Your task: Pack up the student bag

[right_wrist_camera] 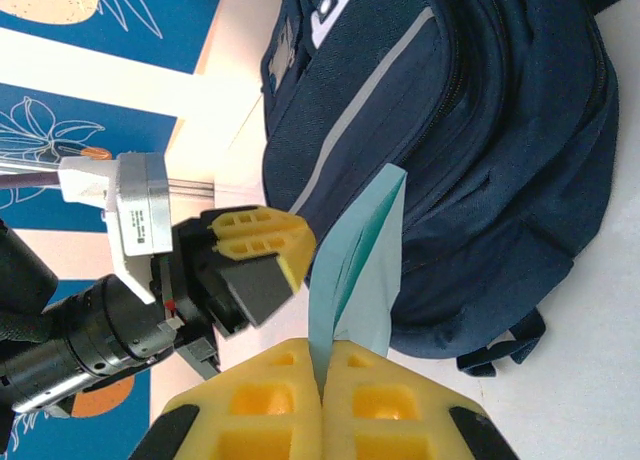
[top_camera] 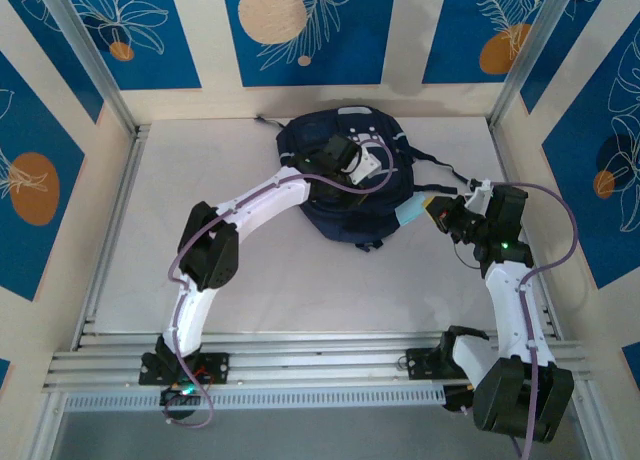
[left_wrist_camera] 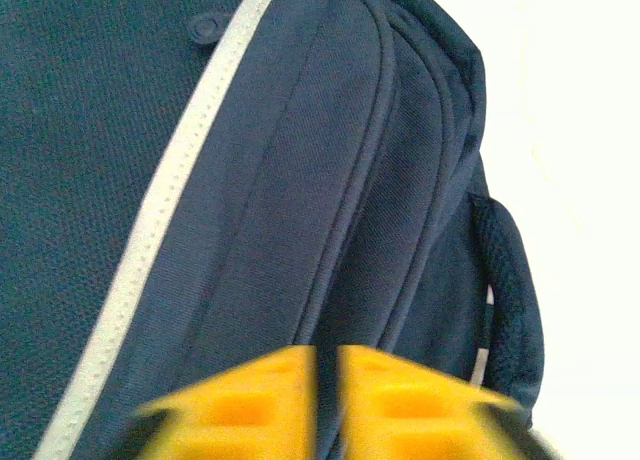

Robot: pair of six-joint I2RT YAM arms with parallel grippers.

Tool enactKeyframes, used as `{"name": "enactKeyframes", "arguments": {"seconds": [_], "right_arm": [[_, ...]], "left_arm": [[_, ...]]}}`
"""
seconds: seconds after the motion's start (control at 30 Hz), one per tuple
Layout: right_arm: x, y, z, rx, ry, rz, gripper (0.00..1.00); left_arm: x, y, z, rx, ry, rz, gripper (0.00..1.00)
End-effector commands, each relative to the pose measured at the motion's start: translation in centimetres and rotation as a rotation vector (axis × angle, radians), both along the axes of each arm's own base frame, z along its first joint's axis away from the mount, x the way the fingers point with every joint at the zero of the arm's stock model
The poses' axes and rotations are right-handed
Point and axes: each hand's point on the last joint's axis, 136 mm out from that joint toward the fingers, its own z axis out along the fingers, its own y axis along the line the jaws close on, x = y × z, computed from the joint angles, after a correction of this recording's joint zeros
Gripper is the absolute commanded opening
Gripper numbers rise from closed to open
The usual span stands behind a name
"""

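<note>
Bag [top_camera: 350,218] lay mid-table; we saw right gripper [right_wrist_camera: 322,358] clamped on teal folder [right_wrist_camera: 360,270] at its side, left gripper [left_wrist_camera: 327,368] just beside, fingers nearly together, closure unclear.

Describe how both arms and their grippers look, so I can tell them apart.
Left arm and right arm alike: white links, black joints, a lilac cable looping alongside each. A green light glows on the right arm. Left gripper and right gripper carry yellow, waffle-pocketed fingers.
</note>
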Motion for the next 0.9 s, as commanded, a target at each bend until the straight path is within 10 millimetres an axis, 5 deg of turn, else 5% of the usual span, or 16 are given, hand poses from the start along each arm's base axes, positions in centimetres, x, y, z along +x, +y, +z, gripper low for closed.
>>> {"name": "enactKeyframes", "arguments": {"seconds": [0.0, 0.2, 0.47, 0.67, 0.87], "right_arm": [[-0.3, 0.7, 0.5, 0.021, -0.012, 0.029, 0.00], [-0.2, 0.7, 0.5, 0.020, -0.014, 0.031, 0.00], [-0.2, 0.7, 0.9, 0.011, -0.020, 0.032, 0.00], [-0.2, 0.6, 0.8, 0.009, -0.018, 0.029, 0.00], [-0.2, 0.6, 1.1, 0.006, -0.023, 0.028, 0.00]], "left_arm": [[-0.7, 0.0, -1.9, 0.028, 0.055, -0.034, 0.46], [0.4, 0.7, -3.9, 0.098, 0.022, -0.014, 0.55], [4.7, 2.7, -5.1, 0.115, -0.017, 0.143, 0.46], [6.1, 3.5, -5.0, 0.031, 0.055, 0.220, 0.39], [6.5, 4.4, -5.8, 0.070, 0.039, 0.247, 0.53]]}}
